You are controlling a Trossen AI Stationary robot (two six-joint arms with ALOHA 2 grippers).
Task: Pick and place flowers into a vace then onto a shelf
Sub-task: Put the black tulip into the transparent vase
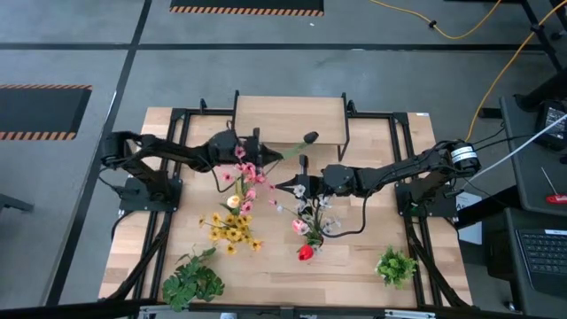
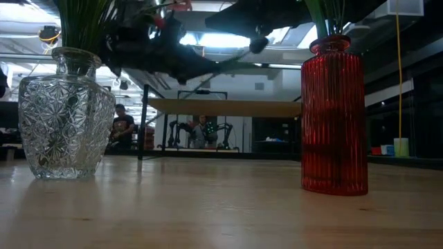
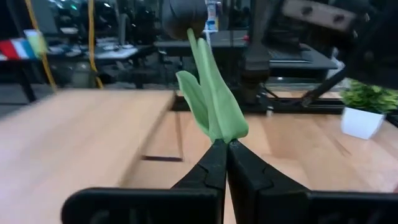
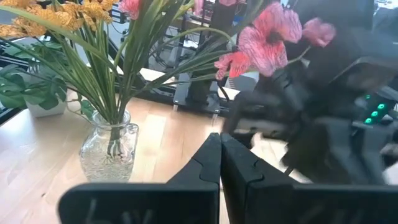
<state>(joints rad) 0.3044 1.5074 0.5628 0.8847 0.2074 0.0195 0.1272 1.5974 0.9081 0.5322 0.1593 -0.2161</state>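
Observation:
My left gripper [image 1: 266, 153] is raised over the table's middle, just in front of the shelf [image 1: 288, 120], and is shut on one flower [image 3: 211, 93] with green leaves and a dark blossom [image 1: 311, 137]. My right gripper [image 1: 282, 186] hovers shut and empty close by, toward the table's right. A clear glass vase [image 4: 109, 152] holds yellow and pink flowers [image 1: 237, 213]. A red vase [image 2: 332, 114] holds green stems, and white, pink and red flowers [image 1: 308, 221] show there from above. Both vases rest upright on their bases on the table. My left gripper pinches the flower's green leafy stem at its lower end [image 3: 224, 134] between its two fingertips. The fingers are level and come from the table's left. The flower sticks out ahead of them toward the shelf, lifted clear, its dark blossom [image 3: 183, 15] at the free end.
Two bushy green plants stand near the table's front edge, one at the left [image 1: 193, 279] and one in a white pot at the right [image 1: 396, 264]. The shelf's black legs [image 2: 143, 121] stand at the far side. People sit in the room beyond [image 2: 123, 128].

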